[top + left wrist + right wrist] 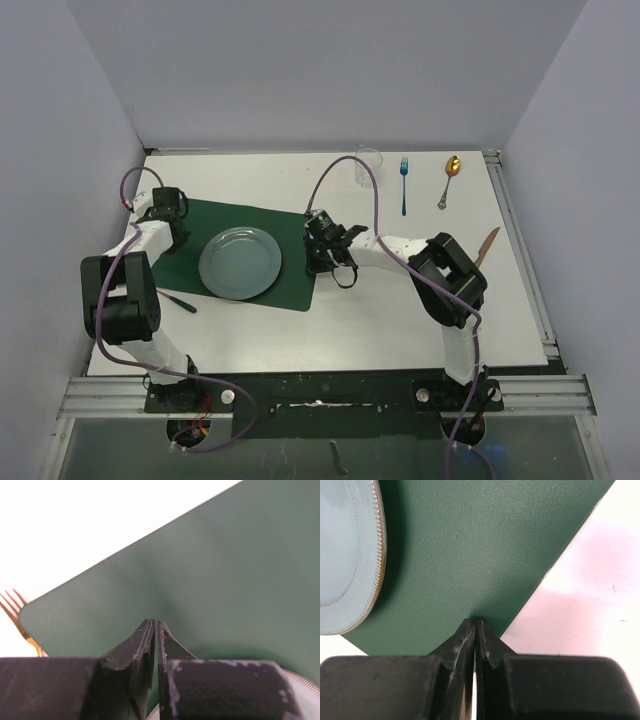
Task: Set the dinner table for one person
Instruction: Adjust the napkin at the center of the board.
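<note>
Dinner table (400, 310) bears green placemat (290, 228) with plate (240, 263); left gripper (155, 625) and right gripper (475, 622) both closed tight, tips at placemat, grip unclear.

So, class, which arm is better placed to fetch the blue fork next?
Right: the blue fork lies far right, nearer the right gripper; the left gripper is at the left end of the placemat.

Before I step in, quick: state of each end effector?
Left end effector: shut, tips at the green placemat.
Right end effector: shut, tips at the placemat too.
</note>
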